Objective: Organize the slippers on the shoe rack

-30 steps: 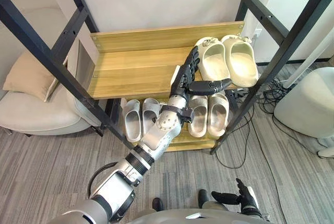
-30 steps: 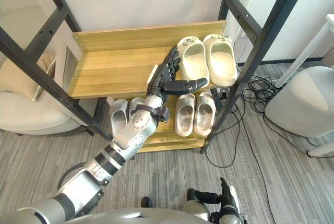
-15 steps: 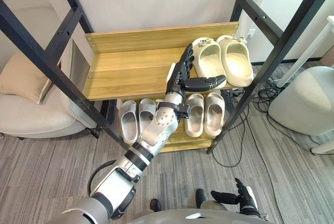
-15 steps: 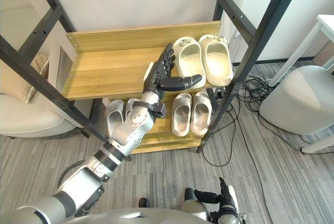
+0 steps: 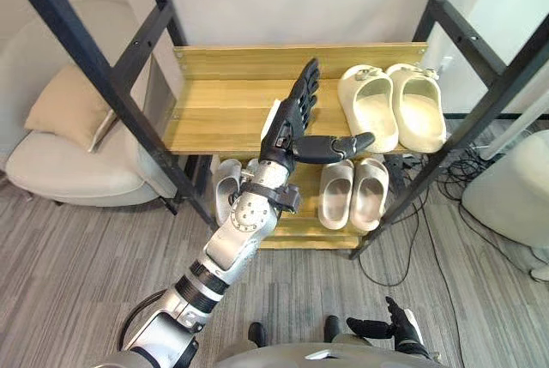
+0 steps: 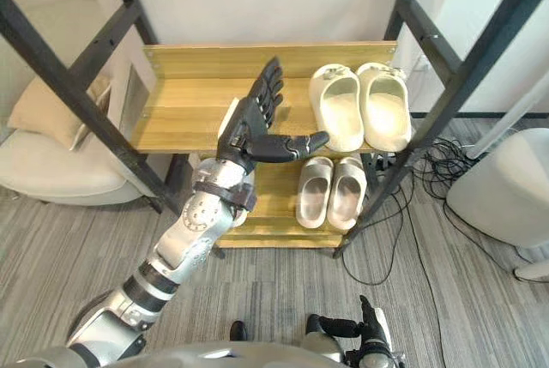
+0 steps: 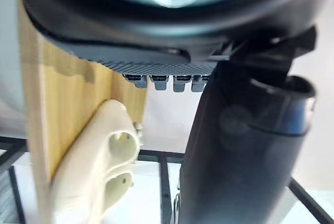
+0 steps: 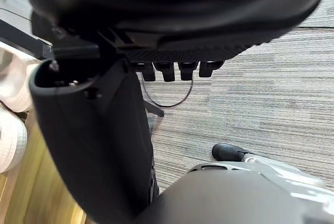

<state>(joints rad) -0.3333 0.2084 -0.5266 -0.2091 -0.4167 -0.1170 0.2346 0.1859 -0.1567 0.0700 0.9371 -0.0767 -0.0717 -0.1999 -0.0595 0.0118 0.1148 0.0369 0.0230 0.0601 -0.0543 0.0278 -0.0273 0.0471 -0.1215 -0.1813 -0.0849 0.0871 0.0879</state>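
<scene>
A pair of cream slippers [image 5: 392, 107] lies side by side at the right end of the wooden upper shelf [image 5: 225, 112] of the shoe rack. On the lower shelf stand a beige pair [image 5: 352, 193] and a grey pair [image 5: 225, 194], the latter partly hidden behind my left arm. My left hand [image 5: 288, 129] is raised in front of the upper shelf, just left of the cream pair. It is open, with straight fingers and the thumb pointing right, and holds nothing. Both cream slippers show past that hand. My right hand [image 5: 396, 330] hangs low and open, holding nothing.
Black metal posts [image 5: 94, 59] slant across the rack on both sides. A beige armchair with a cushion [image 5: 62, 119] stands to the left. A white rounded object [image 5: 515, 198] and loose cables [image 5: 429, 214] lie to the right on the grey floor.
The view has shifted. My left hand has risen and drawn a little to the left, away from the cream pair. The slippers have not moved.
</scene>
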